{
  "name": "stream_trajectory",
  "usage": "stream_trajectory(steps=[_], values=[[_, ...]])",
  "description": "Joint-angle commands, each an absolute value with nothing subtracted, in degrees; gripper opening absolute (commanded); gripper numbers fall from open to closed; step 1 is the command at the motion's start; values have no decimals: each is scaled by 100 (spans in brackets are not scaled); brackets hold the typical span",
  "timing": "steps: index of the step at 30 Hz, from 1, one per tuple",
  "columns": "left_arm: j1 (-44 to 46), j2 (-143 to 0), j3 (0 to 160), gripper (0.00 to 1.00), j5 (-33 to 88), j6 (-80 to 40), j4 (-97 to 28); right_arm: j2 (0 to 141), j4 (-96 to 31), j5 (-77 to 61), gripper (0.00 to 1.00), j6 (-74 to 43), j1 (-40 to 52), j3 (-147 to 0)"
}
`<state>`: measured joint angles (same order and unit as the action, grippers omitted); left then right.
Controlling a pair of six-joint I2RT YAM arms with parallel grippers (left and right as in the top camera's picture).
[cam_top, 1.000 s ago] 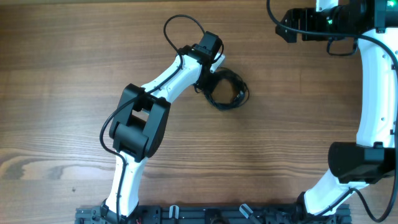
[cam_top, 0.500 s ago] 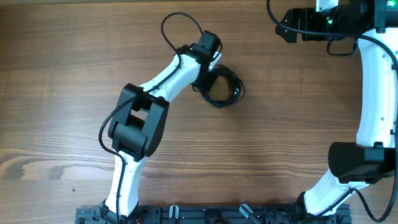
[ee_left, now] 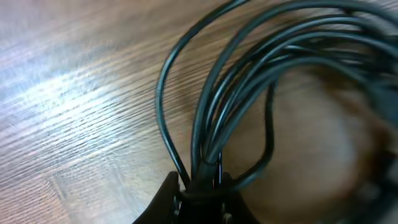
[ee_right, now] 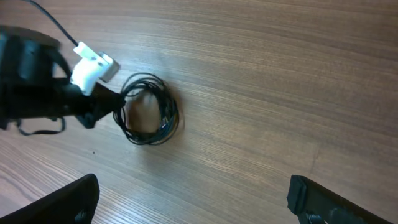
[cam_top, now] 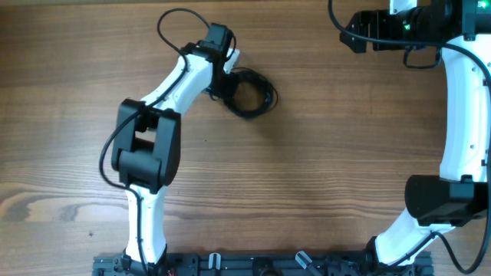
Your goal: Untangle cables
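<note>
Looking from overhead, you see the left pincer (cam_top: 227,77) clenched on the cables (cam_top: 251,93), which lie coiled just beyond its tip. At the left wrist, soft, light, springy loops fan out from the jaws; take a single outer loop. At the right wrist, the right pincer (ee_right: 193,198) hangs released, the coil well ahead of it.

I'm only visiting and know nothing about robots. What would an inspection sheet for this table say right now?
Surface: wooden table, bare wood.
Job's things: cables, one bunched black coil on the table.
Clutter: nothing seen.
Grippers: left gripper shut on several strands at the coil's edge; right gripper open, holding nothing, far from the coil.
Cables: arm wiring loops beside the left arm.
Surroundings: dark rail along the near edge.
</note>
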<state>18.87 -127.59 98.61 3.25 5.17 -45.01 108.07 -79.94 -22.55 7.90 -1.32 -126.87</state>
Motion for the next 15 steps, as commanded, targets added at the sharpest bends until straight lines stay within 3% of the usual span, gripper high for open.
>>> stream_trajectory(steps=[1, 15], values=[[1905, -11902, 9902, 4, 1109, 709, -4501, 10855, -8029, -2609, 100, 1138, -130, -12667], [1911, -11194, 9902, 4, 1413, 705, -4512, 11198, -8068, -2768, 100, 1332, 200, -12661]])
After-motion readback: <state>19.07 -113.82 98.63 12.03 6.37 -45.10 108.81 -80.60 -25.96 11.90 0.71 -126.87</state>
